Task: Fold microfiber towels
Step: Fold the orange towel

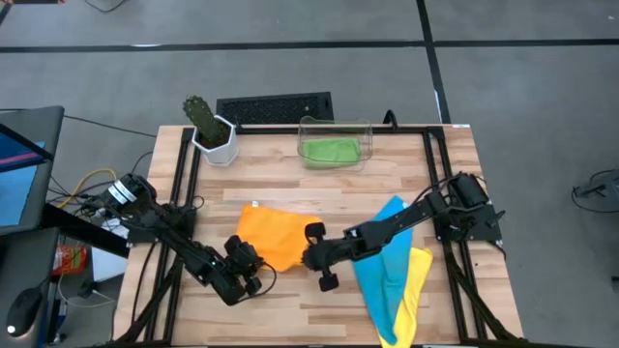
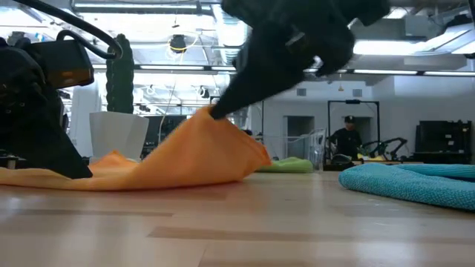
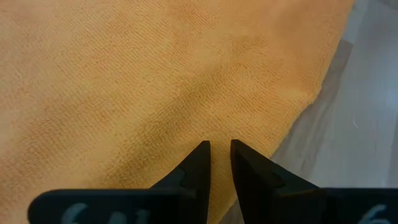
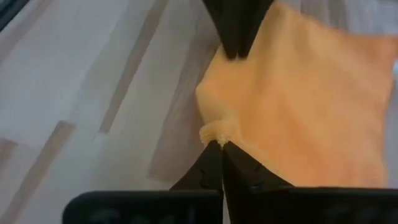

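Note:
The orange towel lies in the middle of the table, its near right corner raised into a peak. My right gripper is shut on that corner. My left gripper sits low at the towel's near left part, its fingers almost together on the cloth. The rest of the orange towel rests flat on the wood. A blue towel lies over a yellow towel at the near right. A green towel lies in a clear bin at the far side. My left gripper has a little orange cloth in the narrow gap between its fingertips, close to the towel's edge. It comes slanting down from the near left. The cloth around it lies low on the table. My right gripper pinches the towel's corner between its fingertips, a small nub of cloth sticking out past them. It comes slanting down from the right. The corner is lifted clear, and the cloth slopes down from it to the table.
A cactus in a white pot stands at the far left, by the left rail. Black rails run along both sides of the table. Bare wood shows along the near edge.

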